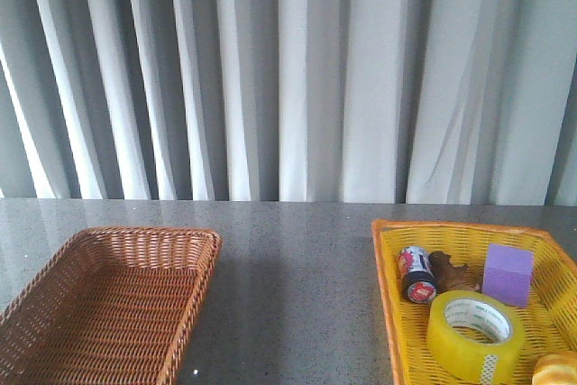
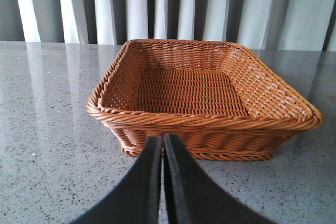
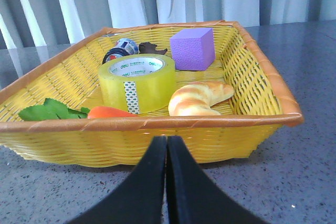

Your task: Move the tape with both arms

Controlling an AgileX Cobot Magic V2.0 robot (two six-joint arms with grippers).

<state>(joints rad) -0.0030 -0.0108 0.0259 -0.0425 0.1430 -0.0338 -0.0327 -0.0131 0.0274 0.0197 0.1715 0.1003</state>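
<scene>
The tape (image 1: 470,335) lies flat in the yellow basket (image 1: 389,263) on the table's right side, beside a purple block (image 1: 508,273) and a croissant (image 3: 198,98); the left gripper (image 2: 163,145), fingers pressed together, faces the brown wicker basket (image 2: 205,121); the right gripper (image 3: 166,145), likewise closed, faces the yellow basket.

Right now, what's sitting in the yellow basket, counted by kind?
Tape roll: 1
Small can: 1
Purple cube: 1
Croissant: 1
Carrot with green leaves: 1
Small brown item, too unclear to name: 1
Total: 6
</scene>
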